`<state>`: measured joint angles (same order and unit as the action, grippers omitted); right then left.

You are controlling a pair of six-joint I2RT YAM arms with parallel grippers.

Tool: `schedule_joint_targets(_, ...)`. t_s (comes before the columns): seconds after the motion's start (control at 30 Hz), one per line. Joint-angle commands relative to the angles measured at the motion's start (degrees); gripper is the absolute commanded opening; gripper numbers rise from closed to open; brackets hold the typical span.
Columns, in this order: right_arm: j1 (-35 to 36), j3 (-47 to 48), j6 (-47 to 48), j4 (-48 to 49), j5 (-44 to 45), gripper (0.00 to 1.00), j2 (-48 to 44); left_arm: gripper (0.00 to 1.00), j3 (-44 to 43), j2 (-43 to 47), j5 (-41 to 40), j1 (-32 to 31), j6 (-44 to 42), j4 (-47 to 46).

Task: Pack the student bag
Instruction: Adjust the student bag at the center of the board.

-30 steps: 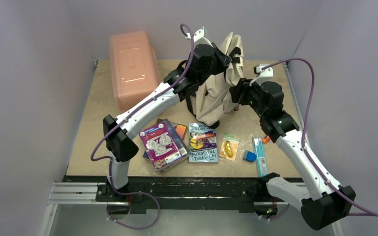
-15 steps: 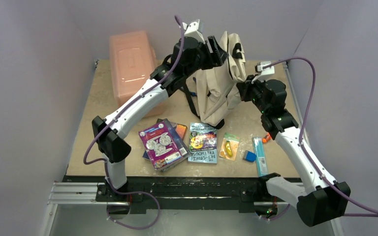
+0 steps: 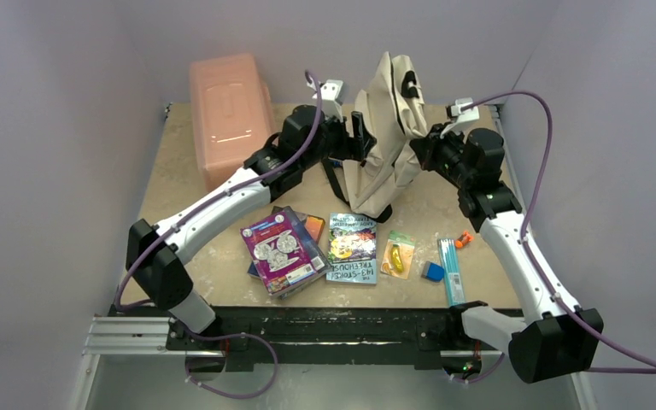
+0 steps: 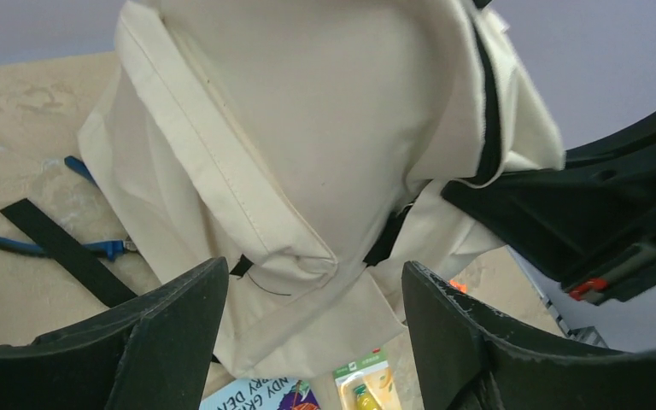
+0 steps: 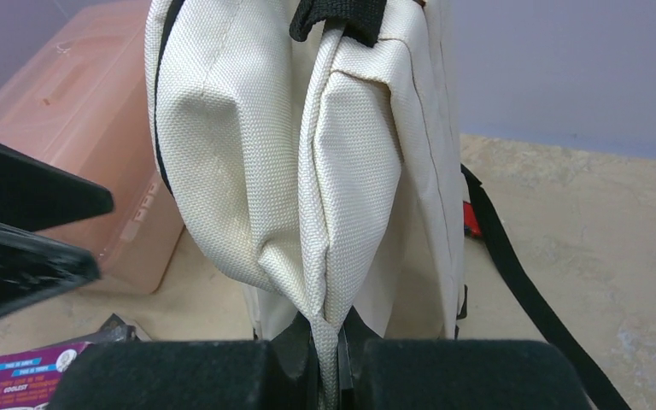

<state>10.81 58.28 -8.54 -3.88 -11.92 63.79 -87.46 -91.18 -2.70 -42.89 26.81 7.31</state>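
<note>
Right wrist first, tool state? — Kim
Right gripper [image 5: 329,354] is pressed together on a thin fold of the student bag [image 5: 248,154], bottom centre of frame. — Jo
Left one? — Kim
Left gripper [image 4: 314,272] is spread wide. The bag's lower corner sits ahead of the gap, and I can't confirm contact. — Jo
Bag location? — Kim
Top view: upper centre, upright on the table [image 3: 171,162] between both arms. Pink box [image 3: 226,111] to its left, books [image 3: 282,248] lower in frame, apart from it. — Jo
Risk? — Kim
My read: one small pinch steadies the whole bag. If the fabric slides out, it flops, maybe onto the books. No view shows an open zipper either, so packing looks blocked for now. — Jo
View differences? — Kim
Both wrists show the pinch itself; the top view hides it behind the arm. Only the top view shows the full spread of loose items. — Jo
</note>
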Motion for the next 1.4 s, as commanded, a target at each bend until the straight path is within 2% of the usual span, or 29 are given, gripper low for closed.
schedule_joint_targets(0.0,-0.22,3.88,0.02,1.34,-3.51,0.05,-0.05,0.72,0.28,-3.04,0.62,1.11,2.37,-1.05)
schedule_joint_targets(0.2,-0.22,4.35,0.5,0.68,-3.9,0.06,0.37,0.72,-1.29,-8.26,4.98,2.76,15.89,-0.46)
schedule_joint_targets(0.33,-0.17,5.08,0.87,-0.48,-4.24,0.06,0.81,0.72,-3.76,-11.56,4.95,2.86,19.1,1.3)
schedule_joint_targets(0.43,-0.22,4.51,0.83,-0.27,-4.4,0.08,0.64,0.69,-4.04,-13.9,6.68,3.03,20.85,-0.88)
schedule_joint_targets(0.5,-0.18,4.47,0.8,-0.56,-4.26,0.11,0.7,0.6,-5.15,-15.91,8.45,3.38,21.32,-2.14)
schedule_joint_targets(0.57,-0.19,4.62,0.87,-1.64,-3.1,0.16,0.8,0.36,-5.17,-17.07,10.38,4.15,22.14,-3.65)
schedule_joint_targets(0.6,-0.19,4.77,0.89,-2.37,-2.11,0.22,0.81,0.22,-4.57,-17.45,11.67,4.8,22.6,-5.47)
schedule_joint_targets(0.7,-0.21,6.04,-0.08,-6.39,2.39,0.48,0.93,0.0,-0.01,-17.39,15.5,6.89,26.43,-13.71)
schedule_joint_targets(0.77,-0.19,7.92,-1.18,-11.29,7.19,0.59,1.2,0.0,4.91,-16.21,15.85,7.79,29.78,-20.02)
schedule_joint_targets(0.83,0.08,9.53,-1.92,-16.36,12.05,0.66,1.52,0.0,7.93,-14.75,14.41,7.89,30.97,-22.41)
schedule_joint_targets(0.93,5.8,10.59,-2.3,-20.98,19.47,0.93,1.5,0.0,9.21,-13.4,13.55,7.89,32.29,-21.83)
schedule_joint_targets(0.97,8.63,10.53,-2.84,-21.75,22.34,0.98,1.25,0.0,9.64,-12.91,13.34,7.85,33.0,-21.71)
schedule_joint_targets(1.13,14.27,6.53,-9.12,-23.07,30.24,0.99,-1.39,0.0,11.07,-10.74,11.1,7.74,35.04,-20.94)
schedule_joint_targets(1.27,17.13,2.92,-8.93,-19.34,30.71,0.98,-2.48,0.0,10.67,-10.02,10.79,7.75,35.66,-19.1)
schedule_joint_targets(1.37,17.48,0.97,-8.57,-17.17,33.14,0.89,-1.71,0.0,10.64,-9.67,11.18,7.75,35.64,-19.0)
